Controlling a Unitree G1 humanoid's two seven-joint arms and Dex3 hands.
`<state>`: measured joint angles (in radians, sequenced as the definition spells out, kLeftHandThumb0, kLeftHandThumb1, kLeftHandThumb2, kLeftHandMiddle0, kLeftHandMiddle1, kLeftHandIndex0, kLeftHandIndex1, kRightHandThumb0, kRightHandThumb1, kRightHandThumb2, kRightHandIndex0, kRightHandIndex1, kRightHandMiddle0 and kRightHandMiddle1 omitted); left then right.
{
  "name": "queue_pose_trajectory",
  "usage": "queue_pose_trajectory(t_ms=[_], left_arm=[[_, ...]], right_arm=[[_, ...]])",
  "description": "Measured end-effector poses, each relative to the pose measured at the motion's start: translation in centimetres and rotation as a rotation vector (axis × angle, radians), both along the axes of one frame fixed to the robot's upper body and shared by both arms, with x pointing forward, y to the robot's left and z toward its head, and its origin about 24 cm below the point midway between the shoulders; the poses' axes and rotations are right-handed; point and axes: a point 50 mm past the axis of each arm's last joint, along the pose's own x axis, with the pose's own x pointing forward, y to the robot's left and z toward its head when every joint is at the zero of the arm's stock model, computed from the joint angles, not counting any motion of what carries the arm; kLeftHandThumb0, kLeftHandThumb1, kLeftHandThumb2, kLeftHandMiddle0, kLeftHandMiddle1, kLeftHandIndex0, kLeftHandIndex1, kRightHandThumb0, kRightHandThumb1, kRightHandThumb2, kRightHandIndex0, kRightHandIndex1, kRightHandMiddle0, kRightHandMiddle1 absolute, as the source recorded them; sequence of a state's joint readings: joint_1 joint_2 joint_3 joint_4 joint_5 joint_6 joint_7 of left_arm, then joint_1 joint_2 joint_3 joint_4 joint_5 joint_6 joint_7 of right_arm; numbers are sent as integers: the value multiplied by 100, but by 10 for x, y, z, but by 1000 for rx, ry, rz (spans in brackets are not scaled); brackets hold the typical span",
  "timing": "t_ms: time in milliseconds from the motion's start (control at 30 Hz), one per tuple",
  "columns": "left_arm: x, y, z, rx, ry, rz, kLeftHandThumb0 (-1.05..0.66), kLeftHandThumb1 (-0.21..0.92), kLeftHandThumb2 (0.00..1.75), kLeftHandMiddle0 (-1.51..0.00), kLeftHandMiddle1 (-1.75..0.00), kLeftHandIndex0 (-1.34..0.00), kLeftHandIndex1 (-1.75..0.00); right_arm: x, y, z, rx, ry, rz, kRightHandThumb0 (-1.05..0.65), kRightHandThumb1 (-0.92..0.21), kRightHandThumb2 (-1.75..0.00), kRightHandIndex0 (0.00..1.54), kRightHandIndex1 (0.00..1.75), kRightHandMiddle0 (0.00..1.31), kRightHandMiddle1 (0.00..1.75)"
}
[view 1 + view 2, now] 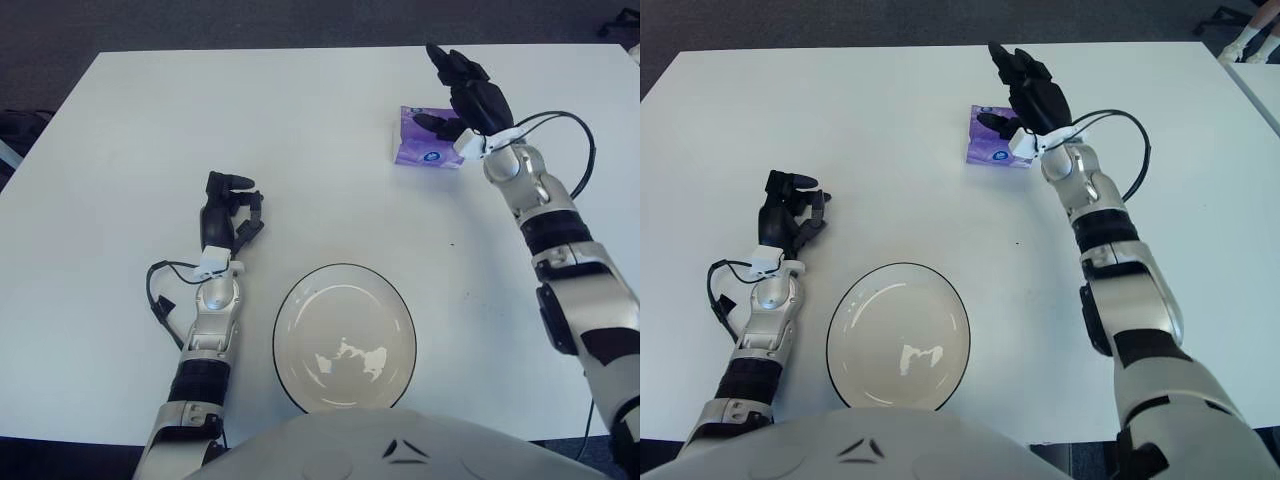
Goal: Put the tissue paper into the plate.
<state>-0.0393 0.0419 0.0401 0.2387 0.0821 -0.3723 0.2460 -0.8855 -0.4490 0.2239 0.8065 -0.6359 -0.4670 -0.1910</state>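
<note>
The tissue paper [428, 141], a small purple pack, lies flat on the white tabletop [300, 130] in the upper right of the frame, well apart from the plate [345, 337], which sits empty at the bottom centre. The right hand [462, 96] is over the pack's right side with its fingers spread wide and holding nothing; one finger reaches across the pack's top, but whether it touches cannot be told. The likely trouble is a poor grip: closing from this offset, the fingers could catch only a corner, so the slick, flat pack slides away or tips out on the long carry to the plate. The left hand [228, 208], at middle left beside the plate, has its fingers curled and empty.
</note>
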Motion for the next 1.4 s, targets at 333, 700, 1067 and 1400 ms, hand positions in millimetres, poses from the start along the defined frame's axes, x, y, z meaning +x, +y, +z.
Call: queue_pose_trajectory(t_ms=[333, 700, 1067, 1400], left_arm=[[0, 0, 0, 0, 0, 0, -35, 86, 63, -50, -134, -22, -175], [0, 0, 0, -1, -1, 1, -35, 83, 65, -50, -136, -24, -175], [0, 0, 0, -1, -4, 2, -35, 83, 66, -50, -135, -24, -175], [0, 0, 0, -3, -4, 3, -35, 84, 64, -49, -134, -23, -175]], right_arm=[[12, 10, 6, -136, 39, 9, -105, -82, -31, 0, 0, 0, 0], [25, 16, 7, -288, 136, -32, -105, -81, -30, 0, 0, 0, 0], [28, 16, -4, -374, 201, -60, -105, -85, -32, 0, 0, 0, 0], [27, 21, -7, -397, 211, -34, -105, -84, -31, 0, 0, 0, 0]])
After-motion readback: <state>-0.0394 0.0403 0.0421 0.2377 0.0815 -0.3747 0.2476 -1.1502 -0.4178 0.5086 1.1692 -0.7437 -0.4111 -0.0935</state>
